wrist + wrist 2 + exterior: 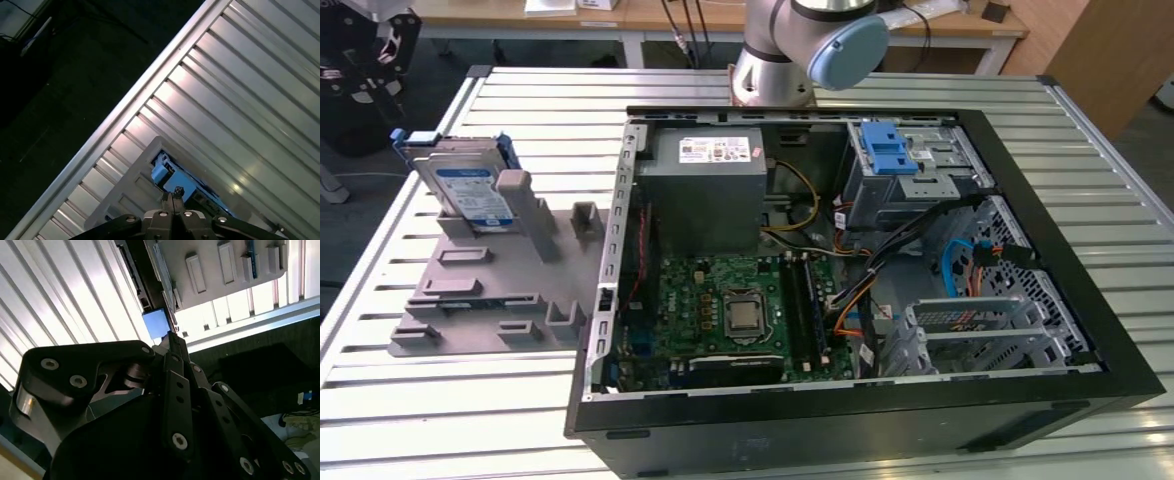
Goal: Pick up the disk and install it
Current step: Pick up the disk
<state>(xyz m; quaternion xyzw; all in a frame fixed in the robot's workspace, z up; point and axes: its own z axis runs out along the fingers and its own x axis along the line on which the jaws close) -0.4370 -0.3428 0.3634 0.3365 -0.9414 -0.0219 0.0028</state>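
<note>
Your disk [470,190] stands on edge in a slot of the matte grey plastic fixture [480,285], towards the exterior view's left. It is a flat silver rectangle with a white-and-blue label facing out and blue plastic rails along its sides. The fixture is a low plate with blocky raised tabs, and it lies on the ribbed aluminium table [454,420] just beside the open black computer case [854,425].

In the first wrist view the gripper [174,192] hangs above the fixture. Its 2 black fingers [169,202] are pressed together with nothing between them, and their tips are close over a blue rail end of the disk, though you cannot tell whether they touch it. The second wrist view shows the same closed tips with the blue rail end just past them.

Inside the case you can see a green motherboard [720,310], a plain grey metal box [707,190] with a small white sticker, and a silver perforated cage [934,180] with a blue plastic latch [887,150]. The arm [794,45], grey with a pale blue cap, rises behind the case.
</note>
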